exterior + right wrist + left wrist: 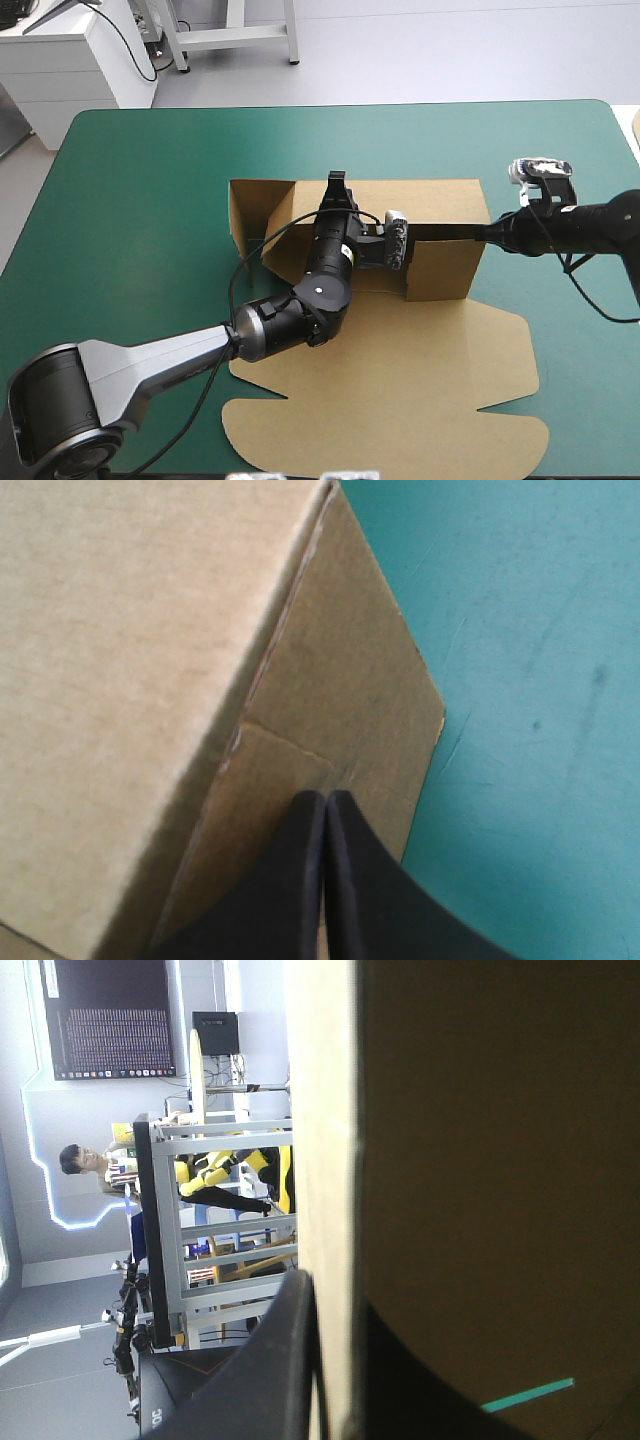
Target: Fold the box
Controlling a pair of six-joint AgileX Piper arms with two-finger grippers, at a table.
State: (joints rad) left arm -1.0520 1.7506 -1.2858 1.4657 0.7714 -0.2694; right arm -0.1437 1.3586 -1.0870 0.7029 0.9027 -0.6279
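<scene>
Brown box (445, 262) lies crosswise; left gripper (337, 185) pinches its far wall from inside, right gripper (482, 233), clamped empty, noses its right end.

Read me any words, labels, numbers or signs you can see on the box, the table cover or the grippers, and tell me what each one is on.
There is no text to read.
The box is plain brown board on every face that shows.
The teal-green cover bears no marking.
The left gripper and the right gripper show no label.
</scene>
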